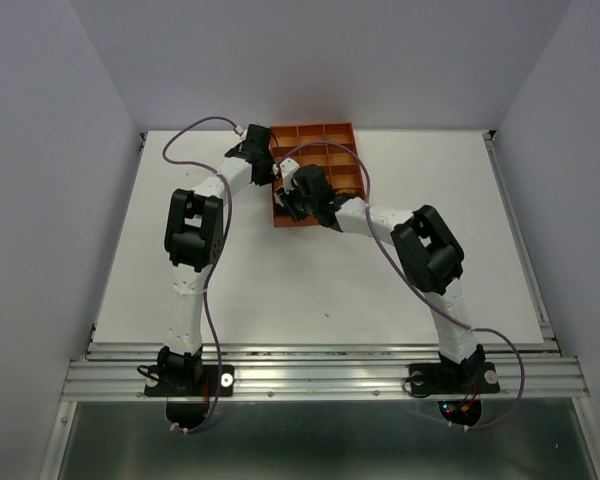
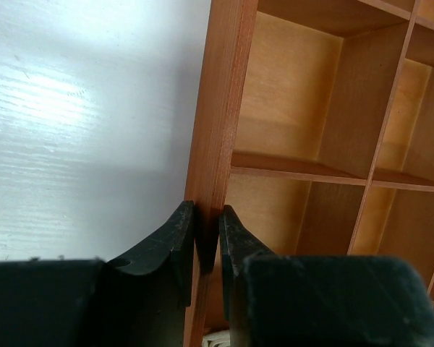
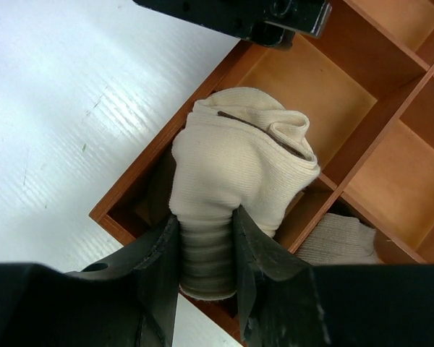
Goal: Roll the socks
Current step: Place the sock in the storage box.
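Pinches the left side wall of the orange gridded tray (image 2: 224, 87) with the left end effector (image 2: 206, 217): one finger outside, over the white worktop (image 2: 72, 108), the other inside a compartment, both pressed against the wall. Clamps the right end effector (image 3: 206, 224) on the ribbed cuff of a bundled cream fabric sock (image 3: 239, 159), a finger tight on either side. Holds that bundle at the tray's corner compartment; cannot tell whether resting on the compartment floor or hanging just above it. Shows a second, greyish-beige ribbed sock (image 3: 340, 242) lying in the neighbouring compartment, partly hidden behind one finger. From above, puts both end effectors close together at the tray's left side.
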